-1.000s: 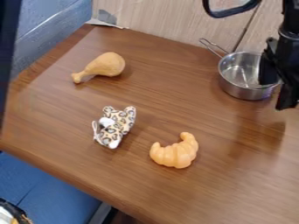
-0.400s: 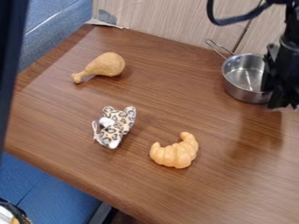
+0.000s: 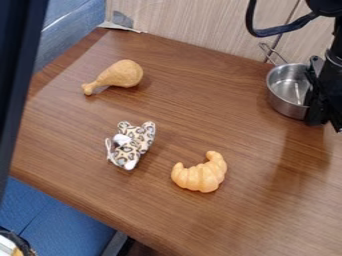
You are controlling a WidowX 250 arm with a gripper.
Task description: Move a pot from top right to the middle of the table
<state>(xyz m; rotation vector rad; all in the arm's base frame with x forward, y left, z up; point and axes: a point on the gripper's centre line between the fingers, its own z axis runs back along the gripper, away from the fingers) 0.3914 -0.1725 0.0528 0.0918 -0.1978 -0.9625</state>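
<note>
The black gripper (image 3: 322, 119) is at the right edge, lying over the right side of the metal pot (image 3: 285, 102) and shut on its wall. The pot stands at the upper right of the table, its thin wire handle pointing up and left toward the back wall. Its right rim is hidden behind the gripper.
On the brown table (image 3: 200, 225) lie a toy drumstick (image 3: 120, 74) at the upper left, a leopard-print plush (image 3: 137, 140) left of centre and a toy croissant (image 3: 200, 173) near the middle. A wood-panel wall (image 3: 200, 25) borders the back.
The gripper and the pot have shifted together to the right and slightly down in the view. The drumstick, plush and croissant have stayed where they were.
</note>
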